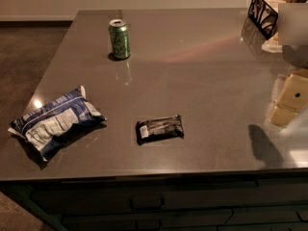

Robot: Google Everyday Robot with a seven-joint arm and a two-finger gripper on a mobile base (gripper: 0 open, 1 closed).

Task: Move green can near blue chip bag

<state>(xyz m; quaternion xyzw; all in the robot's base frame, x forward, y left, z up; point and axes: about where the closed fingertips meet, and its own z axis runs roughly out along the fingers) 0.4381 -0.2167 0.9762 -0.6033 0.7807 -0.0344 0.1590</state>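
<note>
The green can point(119, 39) stands upright near the back of the grey counter point(202, 81), left of centre. It has a silver top and pale lettering. The blue chip bag point(54, 121) lies flat near the front left corner, dark blue and white, crinkled. The can is well apart from the bag, farther back on the counter. My gripper point(288, 104) is at the right edge of the view, above the counter's right side, far from both the can and the bag. It holds nothing that I can see.
A small black-and-grey wrapped packet point(160, 128) lies near the front middle of the counter. A black wire basket point(266, 11) with pale items stands at the back right corner. The floor lies left of the counter edge.
</note>
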